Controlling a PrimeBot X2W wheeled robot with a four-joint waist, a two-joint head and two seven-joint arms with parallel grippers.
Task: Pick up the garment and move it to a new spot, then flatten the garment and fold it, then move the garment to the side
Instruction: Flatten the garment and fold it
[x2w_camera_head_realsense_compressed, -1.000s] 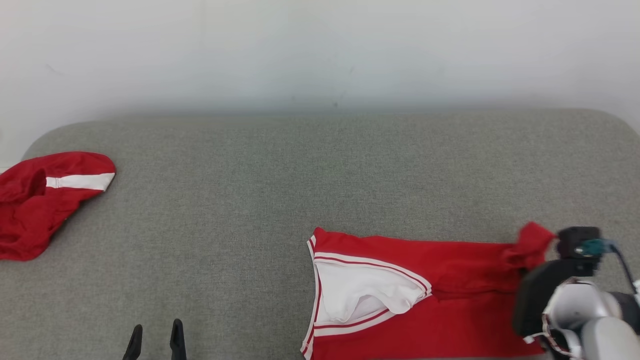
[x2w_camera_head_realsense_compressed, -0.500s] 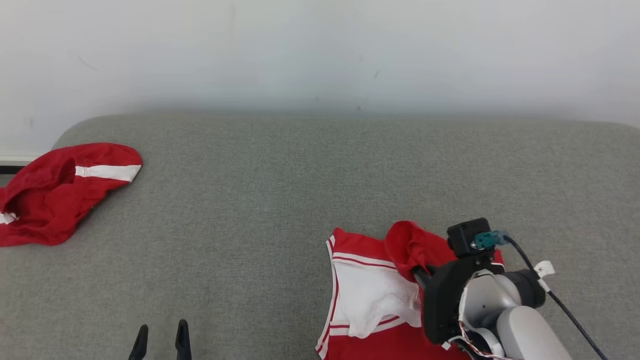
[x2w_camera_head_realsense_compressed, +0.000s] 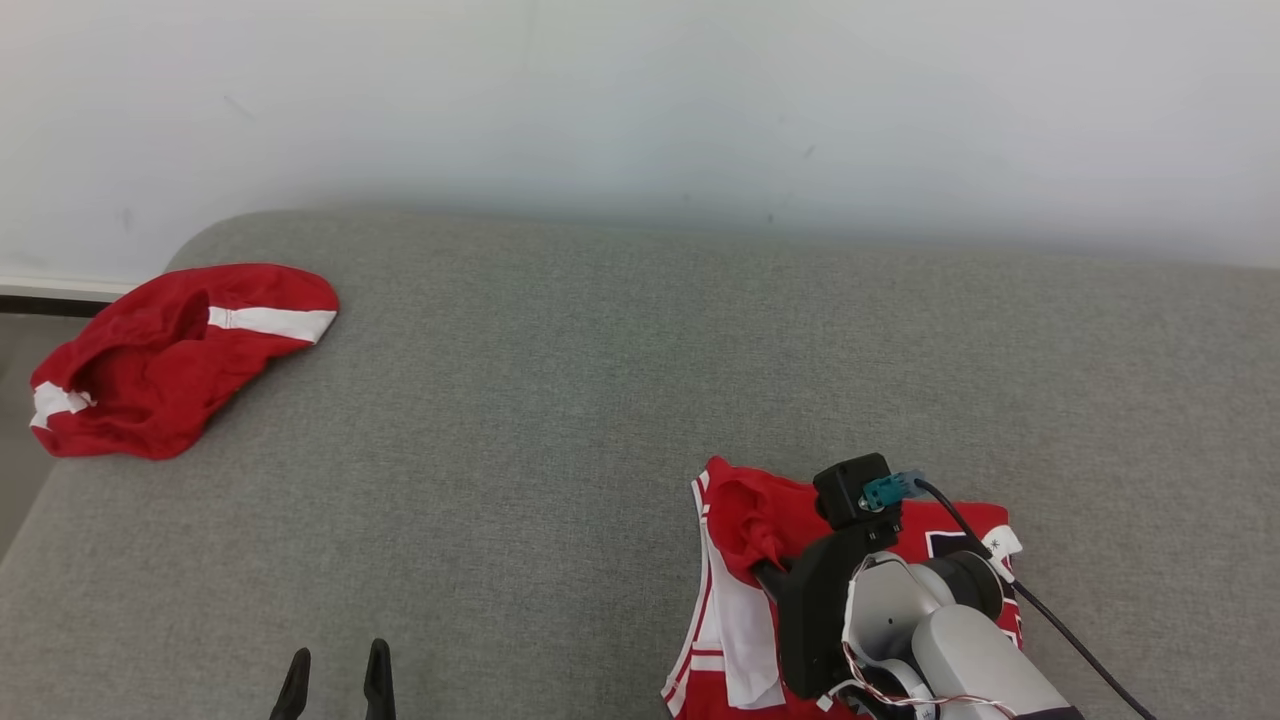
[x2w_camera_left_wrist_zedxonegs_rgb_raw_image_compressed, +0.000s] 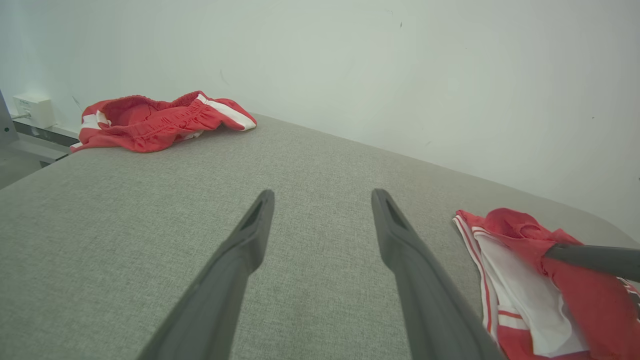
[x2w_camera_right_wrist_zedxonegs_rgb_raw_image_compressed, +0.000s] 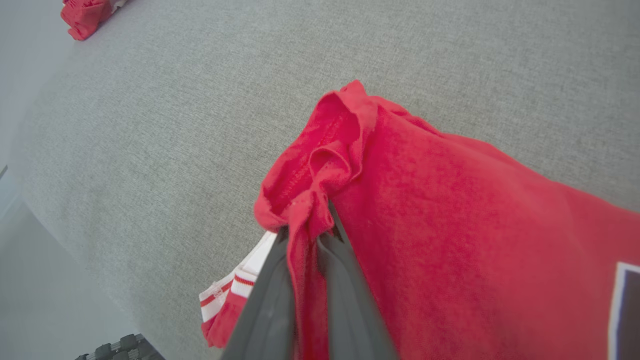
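Garment edge now carried leftward by right gripper (pinching red fabric).

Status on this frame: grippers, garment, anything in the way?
Left gripper open over the grey pad. Right gripper shut on a bunched edge of the red jersey. Second red garment far left, well apart; nothing in the way.

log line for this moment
phase: fold | right gripper: jaws shut on red white-trimmed fabric jersey edge, raised | left gripper: jaws open, empty | second red white-striped garment: far left
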